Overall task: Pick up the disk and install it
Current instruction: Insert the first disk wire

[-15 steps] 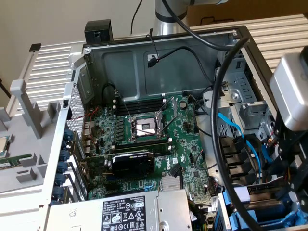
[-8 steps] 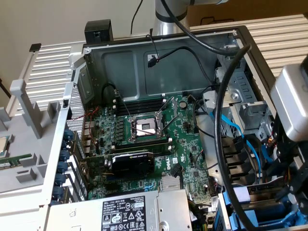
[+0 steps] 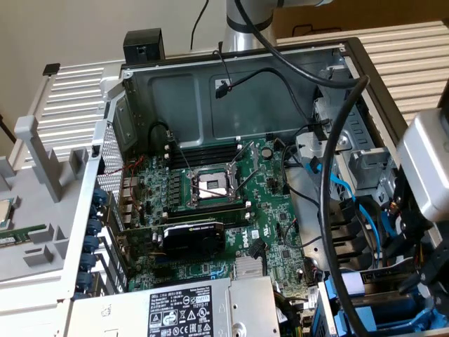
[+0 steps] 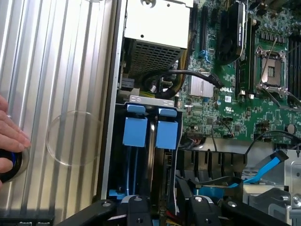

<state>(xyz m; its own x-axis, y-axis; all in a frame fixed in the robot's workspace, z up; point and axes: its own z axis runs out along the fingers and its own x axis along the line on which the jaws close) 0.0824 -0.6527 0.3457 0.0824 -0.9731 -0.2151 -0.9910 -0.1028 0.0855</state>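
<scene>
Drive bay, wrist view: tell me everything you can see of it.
The drive bay is a silver sheet-metal cage at the case's edge, between the ribbed metal surface and the green motherboard. At its mouth two bright blue plastic tabs stand side by side under a small silver bracket with holes. Thin light-blue cables run down inside; the rest is dark. The gripper hangs over one end; contact cannot be told.
</scene>
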